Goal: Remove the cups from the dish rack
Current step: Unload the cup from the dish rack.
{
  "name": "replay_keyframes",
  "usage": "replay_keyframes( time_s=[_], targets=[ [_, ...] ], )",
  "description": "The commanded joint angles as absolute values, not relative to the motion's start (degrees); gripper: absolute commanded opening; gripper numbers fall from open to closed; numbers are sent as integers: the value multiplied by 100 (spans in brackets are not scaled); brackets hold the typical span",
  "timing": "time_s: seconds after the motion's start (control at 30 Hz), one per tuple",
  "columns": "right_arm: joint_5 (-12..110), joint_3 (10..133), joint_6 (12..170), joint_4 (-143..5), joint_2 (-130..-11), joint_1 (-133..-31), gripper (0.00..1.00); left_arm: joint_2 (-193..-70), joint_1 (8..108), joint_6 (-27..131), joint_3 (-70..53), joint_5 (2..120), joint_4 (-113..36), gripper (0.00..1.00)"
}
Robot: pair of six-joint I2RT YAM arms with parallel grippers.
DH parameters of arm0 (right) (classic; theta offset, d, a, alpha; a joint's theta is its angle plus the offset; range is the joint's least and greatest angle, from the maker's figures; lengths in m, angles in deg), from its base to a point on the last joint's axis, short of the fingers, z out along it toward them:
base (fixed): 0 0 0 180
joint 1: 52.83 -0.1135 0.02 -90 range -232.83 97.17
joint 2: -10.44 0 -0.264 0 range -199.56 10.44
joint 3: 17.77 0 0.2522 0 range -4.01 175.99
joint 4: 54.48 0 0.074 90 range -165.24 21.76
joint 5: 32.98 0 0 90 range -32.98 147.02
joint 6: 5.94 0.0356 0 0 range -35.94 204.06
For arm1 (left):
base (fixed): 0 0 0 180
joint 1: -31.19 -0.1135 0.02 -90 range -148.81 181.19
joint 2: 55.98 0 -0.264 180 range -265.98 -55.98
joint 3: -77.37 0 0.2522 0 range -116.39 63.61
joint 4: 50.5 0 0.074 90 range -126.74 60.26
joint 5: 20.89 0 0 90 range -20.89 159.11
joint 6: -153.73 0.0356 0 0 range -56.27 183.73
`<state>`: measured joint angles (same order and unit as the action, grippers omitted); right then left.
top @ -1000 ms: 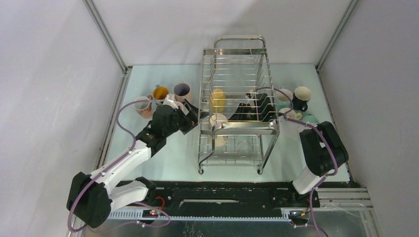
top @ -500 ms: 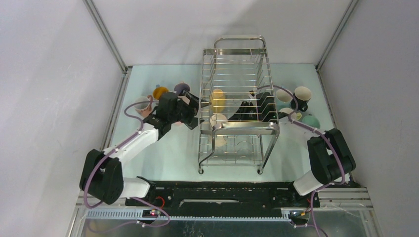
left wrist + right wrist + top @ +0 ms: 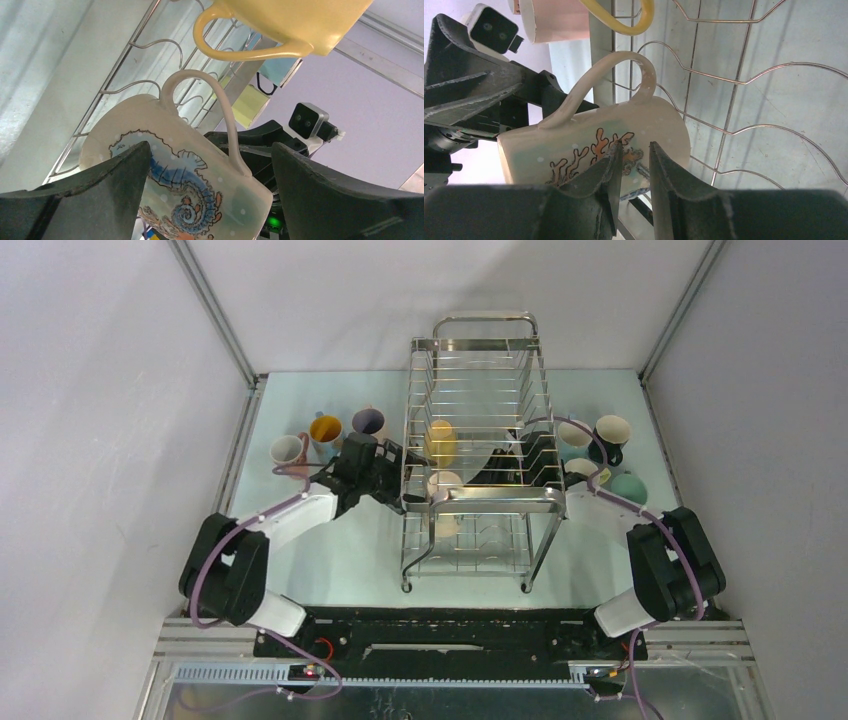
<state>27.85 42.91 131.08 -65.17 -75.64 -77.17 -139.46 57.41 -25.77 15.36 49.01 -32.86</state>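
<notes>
Cream cup (image 3: 175, 175) stands upside down in the dish rack (image 3: 480, 370), the left gripper (image 3: 210, 150), swung in from the unloaded cups (image 3: 325, 428) at the table's (image 3: 340, 550) left, now spread wide around it. Right gripper (image 3: 631, 150), narrowed, sits against its painted side; whether it pinches is unclear. The rack hides it overhead. Pale table, grey walls (image 3: 100, 390).

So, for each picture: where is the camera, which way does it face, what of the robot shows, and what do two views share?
Top: above and behind, looking down on the table and dish rack; both arms show.
Left wrist: on the left arm, facing into the rack; wide-open jaws show.
Right wrist: on the right arm, facing into the rack; close-set jaws show.
Shared: both wrists see the cream mug.
</notes>
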Motion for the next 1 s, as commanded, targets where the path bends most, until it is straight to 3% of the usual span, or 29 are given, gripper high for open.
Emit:
replay_keyframes(
  time_s=[0.0, 0.67, 0.97],
  targets=[
    [2724, 4292, 13160, -6295, -7436, -7727, 33, -14077, 5888, -3008, 1403, 4763, -3650, 91],
    [2393, 4509, 13266, -5946, -7883, -7794, 34, -14551, 6291, -3513, 1385, 5071, -4031, 76],
    [2268, 4708, 13219, -5961, -8020, -7930, 35, -14785, 6391, -3639, 1287, 5055, -4199, 63]
  ],
)
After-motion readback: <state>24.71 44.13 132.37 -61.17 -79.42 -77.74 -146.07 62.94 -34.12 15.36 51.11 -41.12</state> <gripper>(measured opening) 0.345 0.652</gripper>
